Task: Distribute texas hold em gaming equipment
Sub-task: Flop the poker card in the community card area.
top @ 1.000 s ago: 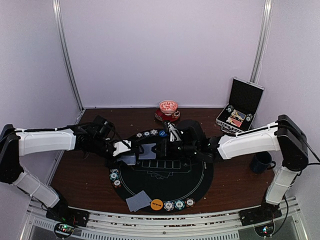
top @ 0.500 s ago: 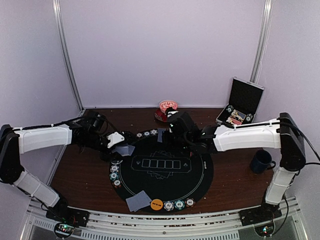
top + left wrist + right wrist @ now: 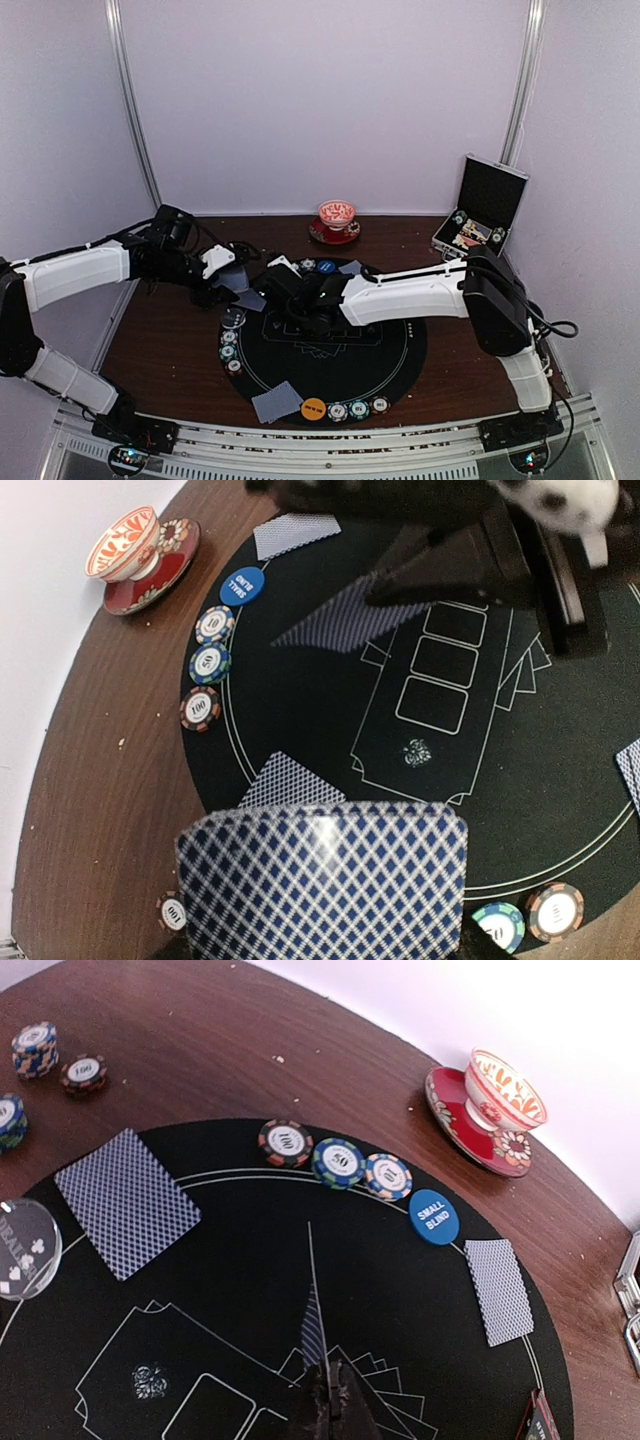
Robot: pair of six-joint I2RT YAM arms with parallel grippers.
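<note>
Top view: your brown worktop (image 3: 160, 345), black mat (image 3: 400, 350), pale walls (image 3: 320, 100); left claw (image 3: 228, 278) grips a deck (image 3: 320, 880), right claw (image 3: 325, 1385) pinches one card (image 3: 312, 1325).

Hidden, cut off or unreadable

L wrist view: stack of cards (image 3: 320, 880) fills the bottom, cut by the edge, covering pt of a white chip (image 3: 172, 913); right arm (image 3: 470, 530) blurred at top. R wrist view: clear disc (image 3: 22, 1248) & teal chip (image 3: 8, 1122) cut at left edge; right gripper (image 3: 326, 1388) cut at bottom, its card (image 3: 312, 1328) edge-on, face unseen. Top view: nos. on near chips (image 3: 358, 408) too small.
</note>
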